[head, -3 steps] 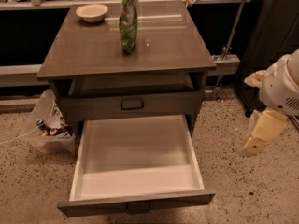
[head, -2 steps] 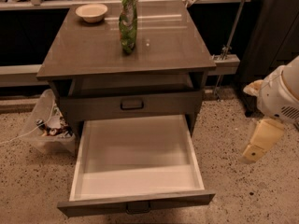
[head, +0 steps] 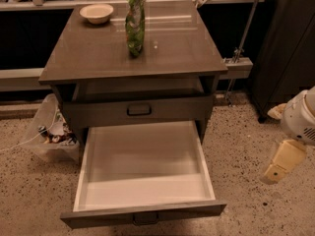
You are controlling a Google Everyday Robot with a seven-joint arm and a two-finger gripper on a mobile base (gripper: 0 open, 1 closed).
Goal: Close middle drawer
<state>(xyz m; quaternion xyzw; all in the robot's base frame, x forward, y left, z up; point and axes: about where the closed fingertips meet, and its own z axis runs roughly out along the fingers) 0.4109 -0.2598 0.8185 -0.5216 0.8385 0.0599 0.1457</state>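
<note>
The middle drawer (head: 142, 163) of the grey-brown cabinet (head: 133, 58) is pulled far out over the floor. Its pale whitish inner box is empty. Its flat front (head: 98, 216) runs along the bottom of the view, with a small dark handle (head: 145, 219) at its centre. My gripper (head: 278, 165), pale yellowish under the white arm (head: 301, 117), hangs at the right edge. It is well to the right of the drawer, apart from it and touching nothing.
The taller-fronted drawer (head: 139, 110) above is partly open. A green bag (head: 135, 21) and a bowl (head: 97, 13) stand on the cabinet top. A clear plastic bin (head: 49, 132) sits on the floor at the left. A dark cabinet (head: 290, 48) stands behind my arm.
My arm and gripper have moved downward in the view at the right edge. The drawer has not moved.
</note>
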